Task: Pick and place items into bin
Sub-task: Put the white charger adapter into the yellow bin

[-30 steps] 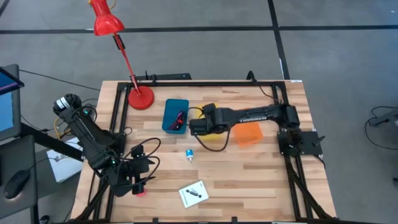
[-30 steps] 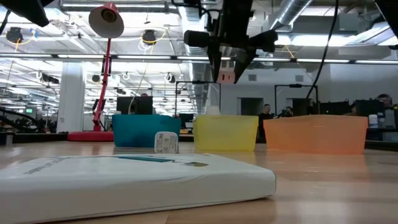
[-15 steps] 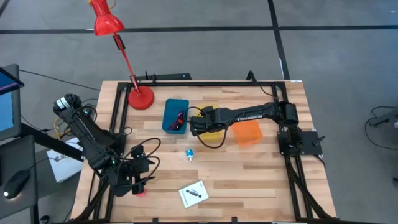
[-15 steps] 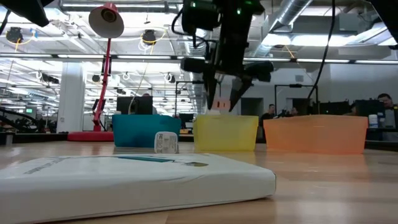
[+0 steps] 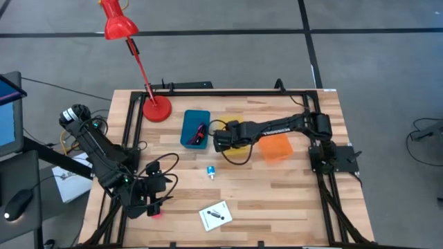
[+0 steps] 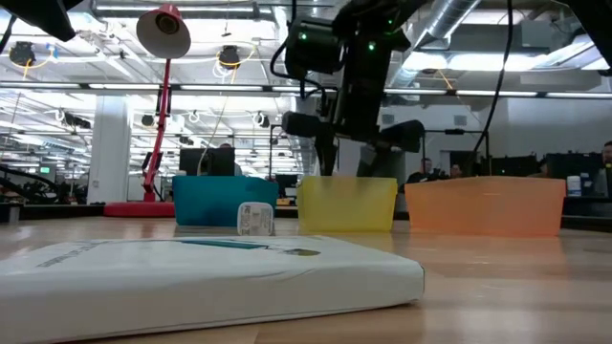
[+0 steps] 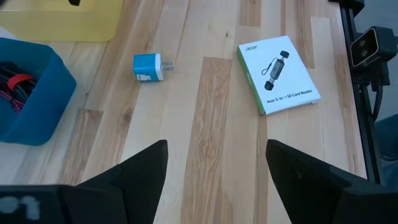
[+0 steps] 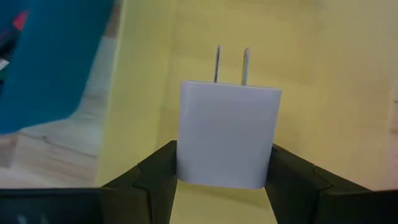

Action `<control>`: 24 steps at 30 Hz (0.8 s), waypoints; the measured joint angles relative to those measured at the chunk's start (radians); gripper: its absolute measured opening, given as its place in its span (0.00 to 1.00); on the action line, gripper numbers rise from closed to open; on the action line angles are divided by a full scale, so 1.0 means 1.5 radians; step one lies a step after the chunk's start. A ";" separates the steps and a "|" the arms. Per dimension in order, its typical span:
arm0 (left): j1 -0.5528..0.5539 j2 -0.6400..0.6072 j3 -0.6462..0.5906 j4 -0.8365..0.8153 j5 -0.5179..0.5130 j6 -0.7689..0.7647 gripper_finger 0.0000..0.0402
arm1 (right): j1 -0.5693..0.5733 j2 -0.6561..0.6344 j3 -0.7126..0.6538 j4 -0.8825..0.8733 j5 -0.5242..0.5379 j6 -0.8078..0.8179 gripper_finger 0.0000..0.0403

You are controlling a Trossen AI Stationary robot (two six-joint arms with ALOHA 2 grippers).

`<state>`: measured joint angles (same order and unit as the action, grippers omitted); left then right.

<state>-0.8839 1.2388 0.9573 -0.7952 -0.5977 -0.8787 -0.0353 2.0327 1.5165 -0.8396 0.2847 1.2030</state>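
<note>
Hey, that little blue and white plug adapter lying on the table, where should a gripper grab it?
Come straight down on the blue plug adapter and pinch its two flat sides across the body. It lies flat on the table, and its prongs stick out of one end, so avoid that end.

Light wood plank table [image 5: 277, 194] w/ black frame rails along edges. On it: red lamp base [image 5: 157, 109] at far left corner; blue bin [image 5: 195, 128] next to it, then yellow bin [image 5: 234, 142] and orange bin [image 5: 277, 147] in a row, yellow mostly under the right arm. Small blue-and-white plug adapter [image 5: 210, 171] lies near mid-table, apart from bins. White card-reader box [image 5: 215, 215] lies flat near front edge.
</note>
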 joint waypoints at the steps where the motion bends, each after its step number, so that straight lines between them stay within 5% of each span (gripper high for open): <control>1: 0.000 0.000 0.000 0.000 0.000 0.000 0.65 | 0.000 0.000 -0.008 0.009 -0.002 0.000 0.48; 24: 0.000 0.000 0.000 0.000 0.001 0.000 0.65 | -0.039 0.033 -0.056 0.089 -0.113 -0.075 0.53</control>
<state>-0.8841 1.2392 0.9573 -0.7959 -0.5969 -0.8787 -0.0944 2.0815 1.4326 -0.7060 0.1149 1.0910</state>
